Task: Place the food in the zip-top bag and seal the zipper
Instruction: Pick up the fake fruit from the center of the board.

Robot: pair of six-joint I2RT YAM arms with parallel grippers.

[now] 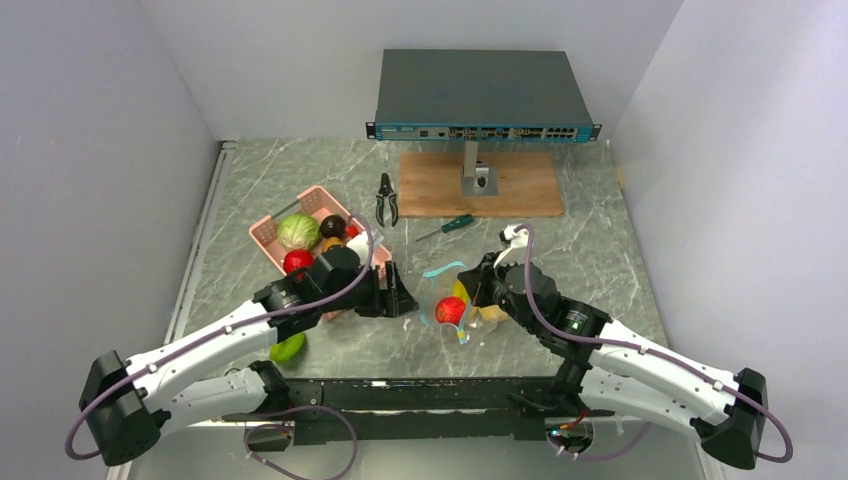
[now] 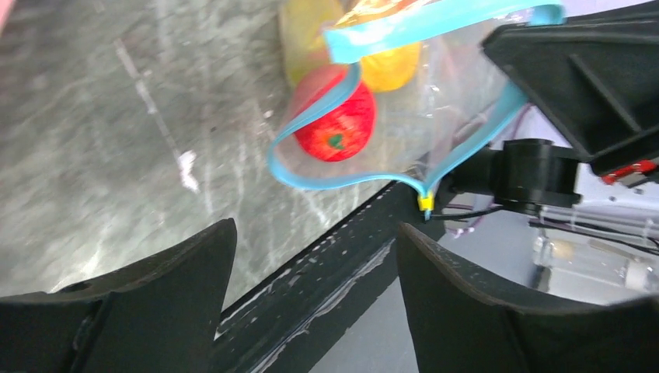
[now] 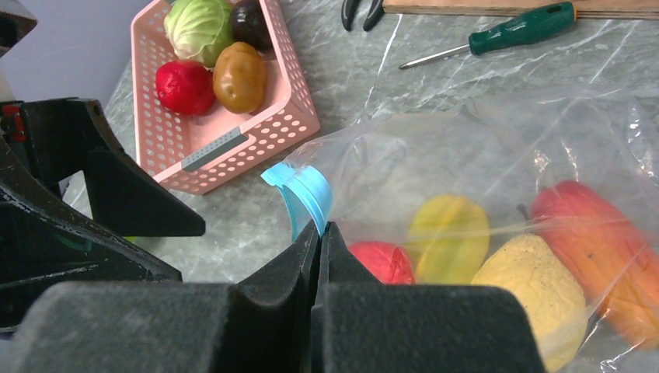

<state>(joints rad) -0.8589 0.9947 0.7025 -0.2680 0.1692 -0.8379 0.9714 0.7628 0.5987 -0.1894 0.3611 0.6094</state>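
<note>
A grey-green marbled tabletop (image 1: 610,260) sits between plain white walls, with a network switch (image 1: 482,95) on a stand over a wooden board (image 1: 520,190) at the back. From above, a pink basket (image 1: 262,232) of vegetables lies on the left. Pliers (image 1: 386,198) and a green-handled screwdriver (image 1: 446,227) lie behind the middle. The bag (image 1: 445,290) lies on the tabletop near the front edge, between the two arms, with food inside. The left tool (image 1: 405,297) is just beside its mouth, and the right tool (image 1: 480,290) is at its right side.

In the left wrist view, the left tool's fingers (image 2: 155,303) are spread wide with nothing between them. Ahead of them the zipper (image 2: 311,175) curves in an open loop. A red fruit (image 2: 338,124) and a yellow fruit (image 2: 388,66) lie just inside the mouth.

In the right wrist view, the right tool is pressed together, pinching the bag partway along its blue strip. Red, yellow and orange pieces show through the clear plastic. Beyond, the basket holds a cabbage (image 3: 198,27), a red piece and a brown one.
</note>
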